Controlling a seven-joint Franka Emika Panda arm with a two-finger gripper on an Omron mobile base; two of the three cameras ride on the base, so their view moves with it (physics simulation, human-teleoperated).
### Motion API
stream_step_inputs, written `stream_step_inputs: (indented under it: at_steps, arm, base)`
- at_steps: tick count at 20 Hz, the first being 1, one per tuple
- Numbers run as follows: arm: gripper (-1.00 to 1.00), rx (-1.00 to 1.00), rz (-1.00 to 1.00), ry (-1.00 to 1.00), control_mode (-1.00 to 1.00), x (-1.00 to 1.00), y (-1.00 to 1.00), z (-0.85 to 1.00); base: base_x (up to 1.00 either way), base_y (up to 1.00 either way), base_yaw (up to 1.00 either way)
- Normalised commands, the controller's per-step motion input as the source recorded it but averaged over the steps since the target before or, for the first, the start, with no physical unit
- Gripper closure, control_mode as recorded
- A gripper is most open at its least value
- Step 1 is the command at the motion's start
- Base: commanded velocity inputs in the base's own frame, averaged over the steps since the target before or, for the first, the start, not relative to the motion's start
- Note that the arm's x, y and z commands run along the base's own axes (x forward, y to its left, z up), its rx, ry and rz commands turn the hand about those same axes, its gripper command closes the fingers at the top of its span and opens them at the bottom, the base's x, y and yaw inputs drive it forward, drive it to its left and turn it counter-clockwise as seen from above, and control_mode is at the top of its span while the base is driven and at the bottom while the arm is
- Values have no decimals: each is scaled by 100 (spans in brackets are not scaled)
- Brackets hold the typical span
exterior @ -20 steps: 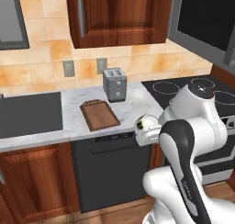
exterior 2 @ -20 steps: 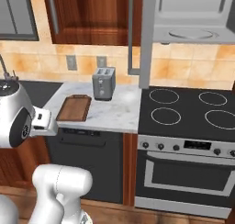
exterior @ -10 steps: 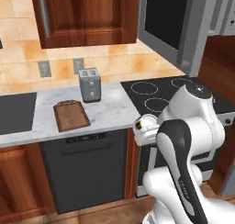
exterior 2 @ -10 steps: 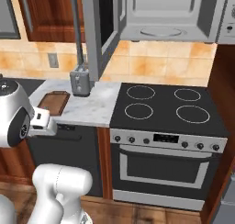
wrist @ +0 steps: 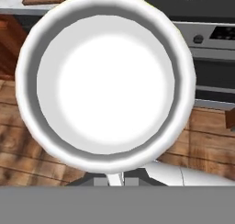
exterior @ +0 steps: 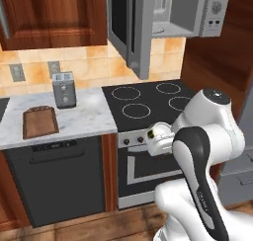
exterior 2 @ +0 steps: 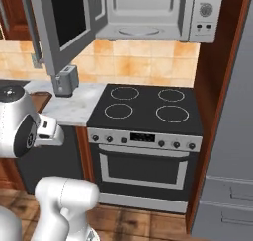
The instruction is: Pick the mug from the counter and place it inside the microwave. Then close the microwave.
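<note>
The whole room has slid sideways in both base views over the last second. That is the base driving, not the kitchen moving. A second ago the toaster (exterior: 63,89) and the cutting board (exterior: 39,122) sat ahead of the robot, with most of the stovetop (exterior: 153,100) already showing. Now the stovetop is squarely in front, and the microwave (exterior 2: 148,13) hangs directly above it with its door (exterior 2: 62,30) swung wide open toward the counter (exterior: 74,117) side. For the task this reads well: the pick looks done, and the robot has carried its load to the microwave's station.

The mug (wrist: 106,81) is off the counter — in the hand view its white open mouth faces the camera, with the oven front and wood floor behind it. In the left base view a small pale shape at the end of the arm, in front of the oven's knob row and well below the microwave, is likely the same mug. The gripper (wrist: 114,176) holds it close, though I cannot see the fingertips, only the mug's rim where they would be. Judging by that, the jaws are clamped on the mug; how wide they stand I cannot tell.

A long lift to the cavity remains, then the door.
</note>
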Motion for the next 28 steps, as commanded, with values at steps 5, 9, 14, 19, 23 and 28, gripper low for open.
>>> stream_step_inputs:
  at_steps: [5,9,14,19,23,28]
  arm:
    - [100,0,0,0,100,0,0,0]
    - [100,0,0,0,100,0,0,0]
    - [100,0,0,0,100,0,0,0]
    - [100,0,0,0,100,0,0,0]
    - [100,0,0,0,100,0,0,0]
    - [100,0,0,0,100,0,0,0]
  base:
    - [-43,-27,4]
    - [4,-45,1]
    - [17,-41,-10]
    - [21,-22,-12]
    - [50,-18,-8]
    - [46,-15,0]
